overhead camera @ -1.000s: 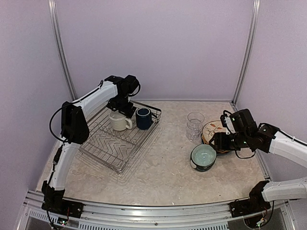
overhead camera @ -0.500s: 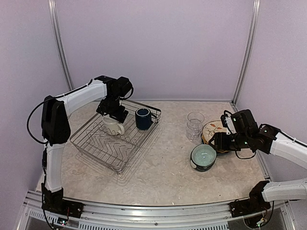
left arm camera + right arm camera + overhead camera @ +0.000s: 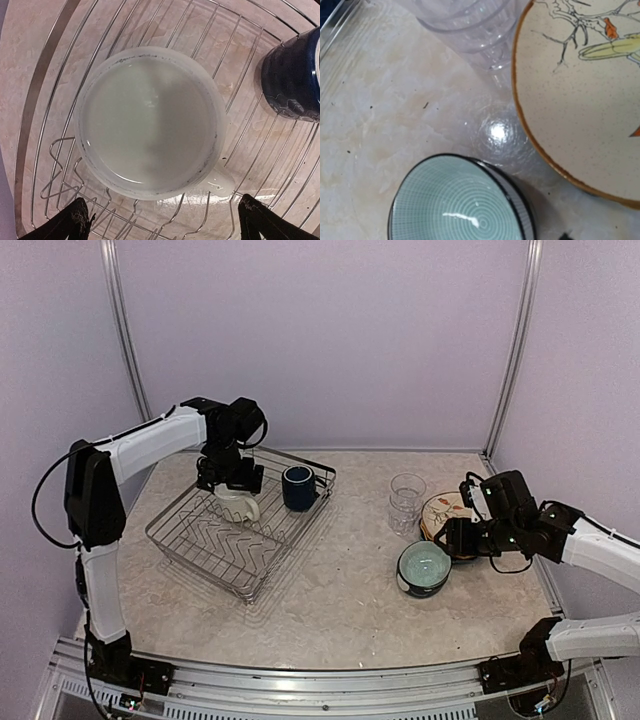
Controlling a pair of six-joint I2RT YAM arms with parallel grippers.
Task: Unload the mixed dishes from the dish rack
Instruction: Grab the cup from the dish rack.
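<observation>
left gripper [image 3: 167,222] hangs wide open, empty, over the cream mug [image 3: 150,120] in the dish rack [image 3: 45,100], likely lining up a lift; right gripper [image 3: 458,537] opening unclear.

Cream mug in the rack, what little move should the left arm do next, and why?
Probably lower the left gripper straight down over the cream mug. It hangs open above the mug, not touching it. The mug stands upside down in the dish rack, apart from the navy mug, so there looks to be room.
</observation>
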